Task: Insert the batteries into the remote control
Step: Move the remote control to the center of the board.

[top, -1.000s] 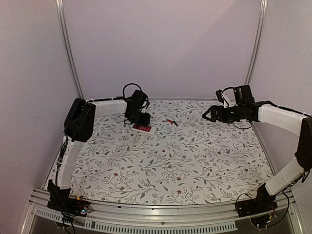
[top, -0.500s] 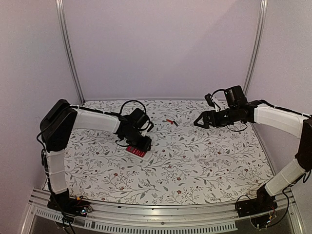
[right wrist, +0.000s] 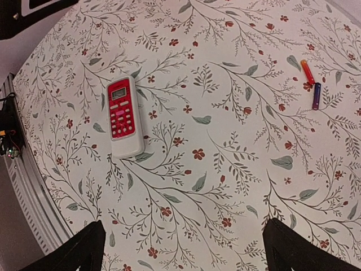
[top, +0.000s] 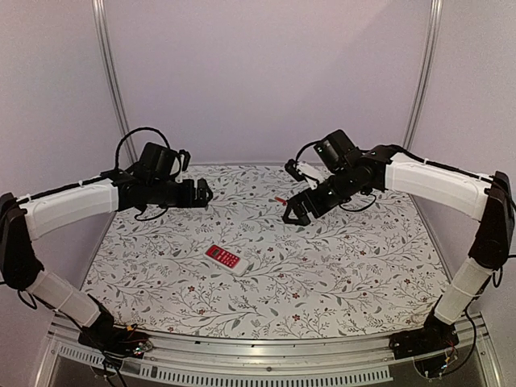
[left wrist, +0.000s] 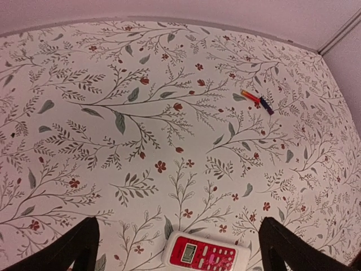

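Remote control [right wrist: 124, 116], a small flat white plastic rectangle with a red face, a pale display window and rows of pale buttons, lies face up at 8 o'clock from the middle of the leaf-and-flower printed tabletop [top: 363, 274]. Its markings are too small to read, and the left wrist view cuts off its near edge. Two thin batteries [right wrist: 308, 73], one orange-red and one dark, lie end to end at 12 o'clock, well apart from it. Left jaws and right jaws hang spread wide above the tabletop, grasping nothing.

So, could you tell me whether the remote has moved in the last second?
Yes, the remote has come nearer the front rail, farther from the batteries.
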You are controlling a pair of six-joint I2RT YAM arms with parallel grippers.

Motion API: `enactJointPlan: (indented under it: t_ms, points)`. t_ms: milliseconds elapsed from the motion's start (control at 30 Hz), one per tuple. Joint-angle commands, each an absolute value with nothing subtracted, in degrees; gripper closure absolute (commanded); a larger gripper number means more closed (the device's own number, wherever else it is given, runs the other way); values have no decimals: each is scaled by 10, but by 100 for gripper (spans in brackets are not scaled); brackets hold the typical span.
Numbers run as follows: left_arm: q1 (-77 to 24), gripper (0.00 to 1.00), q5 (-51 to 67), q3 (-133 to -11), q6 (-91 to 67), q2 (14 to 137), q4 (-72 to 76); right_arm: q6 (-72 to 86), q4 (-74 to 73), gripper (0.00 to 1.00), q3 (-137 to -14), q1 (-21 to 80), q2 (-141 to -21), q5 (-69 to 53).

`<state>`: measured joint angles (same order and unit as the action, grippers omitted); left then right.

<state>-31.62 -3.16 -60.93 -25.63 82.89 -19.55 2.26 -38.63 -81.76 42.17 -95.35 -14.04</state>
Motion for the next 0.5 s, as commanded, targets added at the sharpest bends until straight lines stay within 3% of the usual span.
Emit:
enactJointPlan:
  t_ms: [0, 467]
  points:
    - [-294, 0, -85, -549, -315, 779, -192, 6, -492, 1, -917, 504, -1045, -74]
    - [-246, 0, -135, -490, -359, 691, -224, 13, -598, 1, -1186, 607, -1310, -74]
